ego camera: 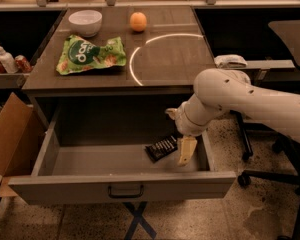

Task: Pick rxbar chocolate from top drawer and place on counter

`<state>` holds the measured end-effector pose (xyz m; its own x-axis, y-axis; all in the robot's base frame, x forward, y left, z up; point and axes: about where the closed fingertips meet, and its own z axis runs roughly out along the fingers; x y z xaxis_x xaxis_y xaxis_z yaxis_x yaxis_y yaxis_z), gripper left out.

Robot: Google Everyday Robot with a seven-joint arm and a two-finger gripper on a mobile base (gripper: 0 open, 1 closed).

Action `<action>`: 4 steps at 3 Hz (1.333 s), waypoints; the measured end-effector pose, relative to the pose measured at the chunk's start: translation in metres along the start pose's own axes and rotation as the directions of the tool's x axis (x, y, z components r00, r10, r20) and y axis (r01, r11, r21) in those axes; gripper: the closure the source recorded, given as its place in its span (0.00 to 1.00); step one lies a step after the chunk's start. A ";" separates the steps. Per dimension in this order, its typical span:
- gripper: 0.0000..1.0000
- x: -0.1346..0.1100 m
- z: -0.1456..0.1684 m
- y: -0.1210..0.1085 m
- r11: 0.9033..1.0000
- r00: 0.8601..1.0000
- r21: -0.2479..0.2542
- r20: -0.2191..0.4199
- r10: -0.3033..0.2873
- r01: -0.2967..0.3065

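Note:
The rxbar chocolate point(161, 148), a flat black wrapper with white lettering, lies on the floor of the open top drawer point(90, 161), at its right side. The drawer's front panel carries a dark pull handle point(125, 192). My gripper point(185, 151) hangs inside the drawer on the white arm, its cream finger just right of the bar and close to touching it. The counter point(175, 59) with its white arc marking lies above the drawer.
On the counter stand a white bowl point(85, 22), an orange point(138, 21) and a green snack bag point(90, 55). A cardboard box point(10, 139) stands left of the drawer. Office chair legs point(260, 174) are at the right. Bottles and cans point(5, 61) sit on a left shelf.

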<state>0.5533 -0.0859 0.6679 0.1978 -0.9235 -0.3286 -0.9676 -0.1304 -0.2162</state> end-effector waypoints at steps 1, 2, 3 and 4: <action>0.00 -0.007 0.020 -0.002 0.999 0.999 -0.026 -0.027 -0.045 0.044; 0.00 -0.014 0.034 -0.003 0.996 0.998 -0.062 -0.013 -0.061 0.060; 0.00 -0.015 0.043 -0.002 0.995 0.998 -0.084 0.011 -0.055 0.056; 0.00 -0.014 0.050 -0.001 0.994 0.998 -0.102 0.038 -0.041 0.045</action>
<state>0.5595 -0.0553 0.6270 0.2434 -0.9029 -0.3542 -0.9687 -0.2078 -0.1361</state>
